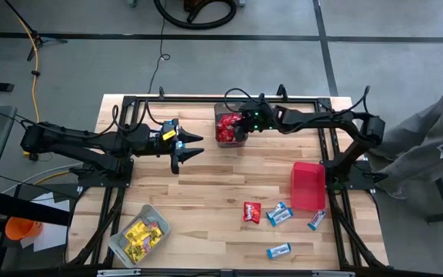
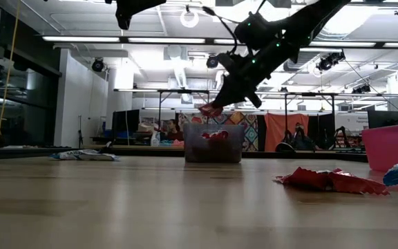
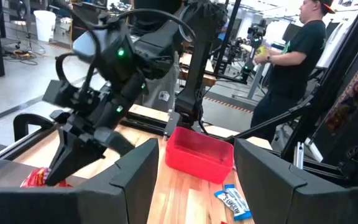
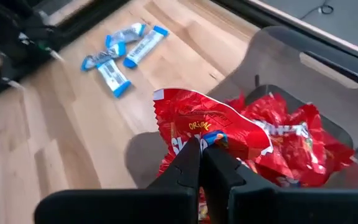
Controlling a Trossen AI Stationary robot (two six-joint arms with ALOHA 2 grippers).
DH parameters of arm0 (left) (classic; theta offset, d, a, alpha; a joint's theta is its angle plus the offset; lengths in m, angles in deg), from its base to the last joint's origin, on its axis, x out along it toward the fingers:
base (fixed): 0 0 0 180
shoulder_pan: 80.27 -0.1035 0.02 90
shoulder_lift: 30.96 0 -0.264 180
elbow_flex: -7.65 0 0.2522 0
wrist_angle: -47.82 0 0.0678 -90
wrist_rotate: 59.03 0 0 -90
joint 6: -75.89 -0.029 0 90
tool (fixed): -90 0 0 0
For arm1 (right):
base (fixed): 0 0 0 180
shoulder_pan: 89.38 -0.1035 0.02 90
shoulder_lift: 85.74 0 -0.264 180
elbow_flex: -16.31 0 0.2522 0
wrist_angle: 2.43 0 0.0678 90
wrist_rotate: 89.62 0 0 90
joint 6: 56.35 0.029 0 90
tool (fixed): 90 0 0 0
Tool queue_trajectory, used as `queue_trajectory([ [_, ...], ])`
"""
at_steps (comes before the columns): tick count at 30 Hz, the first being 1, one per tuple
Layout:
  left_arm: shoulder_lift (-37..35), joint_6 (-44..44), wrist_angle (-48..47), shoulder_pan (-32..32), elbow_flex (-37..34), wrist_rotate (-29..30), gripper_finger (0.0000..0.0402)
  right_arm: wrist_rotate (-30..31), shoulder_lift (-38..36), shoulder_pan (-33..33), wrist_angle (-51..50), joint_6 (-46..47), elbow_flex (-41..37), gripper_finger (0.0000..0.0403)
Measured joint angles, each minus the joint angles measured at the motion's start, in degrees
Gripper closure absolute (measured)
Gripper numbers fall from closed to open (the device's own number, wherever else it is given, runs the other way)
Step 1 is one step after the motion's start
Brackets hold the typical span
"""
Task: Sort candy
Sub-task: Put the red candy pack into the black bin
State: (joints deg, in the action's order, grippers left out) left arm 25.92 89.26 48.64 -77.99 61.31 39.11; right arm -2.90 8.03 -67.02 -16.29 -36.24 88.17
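Observation:
My right gripper (image 4: 202, 149) is shut on a red candy packet (image 4: 210, 124), just above the clear grey bin (image 1: 223, 109) that holds more red packets (image 4: 291, 140). The low view shows that packet (image 2: 211, 109) a little above the bin's rim (image 2: 213, 126). My left gripper (image 1: 189, 151) hovers open above the table left of that bin, pointing level, with nothing between its fingers (image 3: 135, 177). One red packet (image 1: 252, 211) and four blue-and-white packets (image 1: 280, 214) lie flat on the table at the near right. My right gripper pinches the red packet between its two shut fingers (image 4: 188, 163), at the packet's edge nearest the wrist (image 4: 197, 138). The fingers slant down from the table's right side. The packet sticks out beyond the fingertips, crumpled, lifted clear over the bin.
A red bin (image 1: 308, 185) stands at the table's right. A grey bin (image 1: 120, 245) with yellow packets (image 1: 143, 235) sits at the near left corner. A black frame (image 1: 206, 98) runs along the table's far edge. A person (image 3: 291, 56) stands beyond the table.

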Motion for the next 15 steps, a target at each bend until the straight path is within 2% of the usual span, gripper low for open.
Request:
queue_trajectory([
  [8,0.0,-0.01,-0.23,0.0,-0.01,0.02,0.0204,1.79,-0.08,0.17,-1.23,0.44,0.46,0.0389],
  [15,0.0,0.0,-0.25,0.0,-0.02,0.02,0.0204,2.89,-0.13,-0.05,-1.67,0.48,0.47,0.0304],
])
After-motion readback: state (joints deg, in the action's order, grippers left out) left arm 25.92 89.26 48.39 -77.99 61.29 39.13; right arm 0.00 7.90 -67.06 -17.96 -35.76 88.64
